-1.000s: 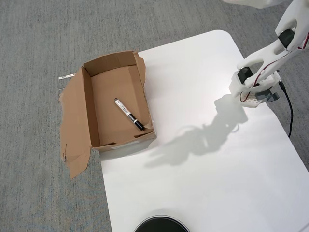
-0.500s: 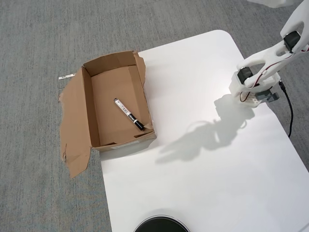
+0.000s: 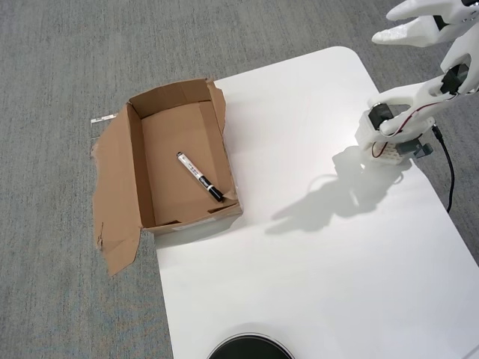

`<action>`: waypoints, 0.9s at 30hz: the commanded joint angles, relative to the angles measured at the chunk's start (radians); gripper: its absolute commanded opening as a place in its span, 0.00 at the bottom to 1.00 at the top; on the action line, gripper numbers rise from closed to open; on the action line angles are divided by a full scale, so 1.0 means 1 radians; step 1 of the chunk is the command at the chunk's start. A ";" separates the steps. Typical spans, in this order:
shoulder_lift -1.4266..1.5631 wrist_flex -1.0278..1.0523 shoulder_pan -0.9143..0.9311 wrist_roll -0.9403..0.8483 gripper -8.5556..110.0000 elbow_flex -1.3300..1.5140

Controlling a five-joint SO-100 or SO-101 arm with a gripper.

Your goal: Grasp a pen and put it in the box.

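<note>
Pen (image 3: pixel 200 176) inside box (image 3: pixel 136 172), centre left of frame. Claw (image 3: pixel 383 34) empty, upper right, jaws part open. Placing apparently done; nothing left but parking.

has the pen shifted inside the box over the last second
No. The pen lies at the same slant on the floor of the box, black cap toward the near right corner, as before.

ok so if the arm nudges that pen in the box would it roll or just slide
The pen looks slim and round, so a sideways nudge would probably roll it; a push along its length should slide it. It seems stiff and light. The box has low walls that would likely stop it.
</note>
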 commanded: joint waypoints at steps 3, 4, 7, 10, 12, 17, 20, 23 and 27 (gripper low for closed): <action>0.173 0.000 0.002 0.171 0.20 0.277; 0.190 0.000 0.002 0.188 0.20 0.315; 0.235 0.000 0.002 0.208 0.20 0.430; 0.287 0.000 0.002 0.209 0.20 0.539; 0.327 -0.006 0.002 0.209 0.20 0.608; 0.417 -0.015 0.002 0.209 0.20 0.789; 0.472 -0.015 0.002 0.209 0.19 0.887; 0.520 -0.017 0.002 0.209 0.13 0.970; 0.529 -0.017 0.001 0.209 0.07 1.055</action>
